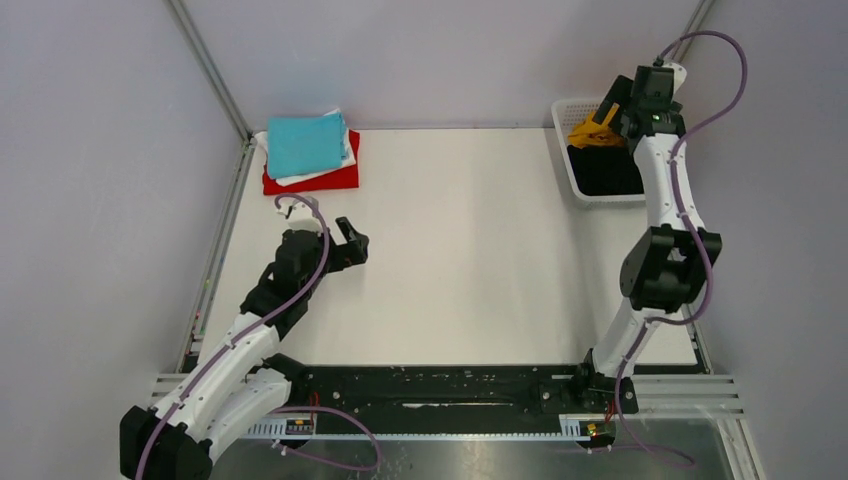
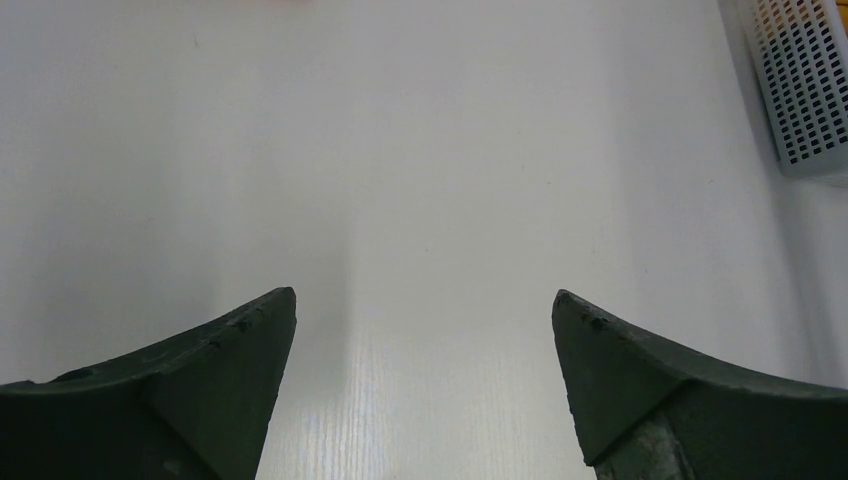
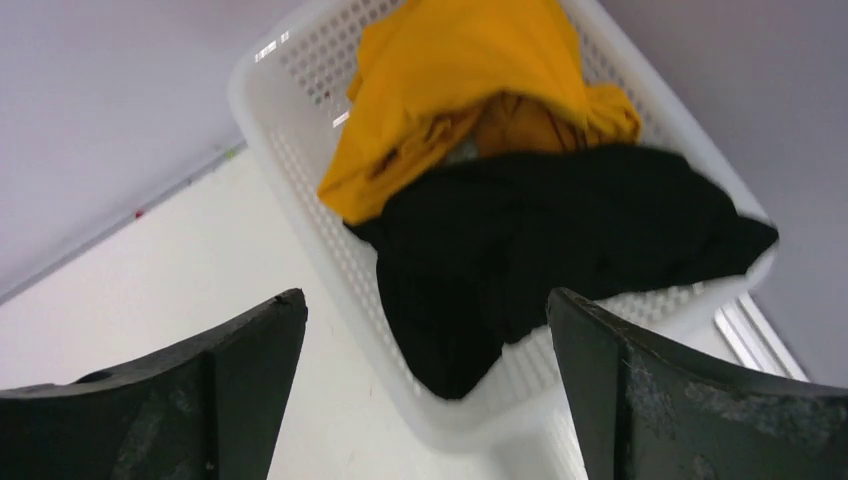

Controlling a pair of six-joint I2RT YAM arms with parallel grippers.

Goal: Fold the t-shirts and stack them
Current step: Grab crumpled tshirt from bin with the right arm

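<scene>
L hand [image 2: 424,292], R hand [image 3: 426,292] both agape, empty; R above orange-yellow tee [image 3: 460,70], black tee [image 3: 540,230].

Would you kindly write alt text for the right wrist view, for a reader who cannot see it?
A white mesh basket holds a crumpled orange-yellow t-shirt and a black t-shirt, touching each other. The right gripper, open and empty, hangs in the foreground over the white table.
</scene>
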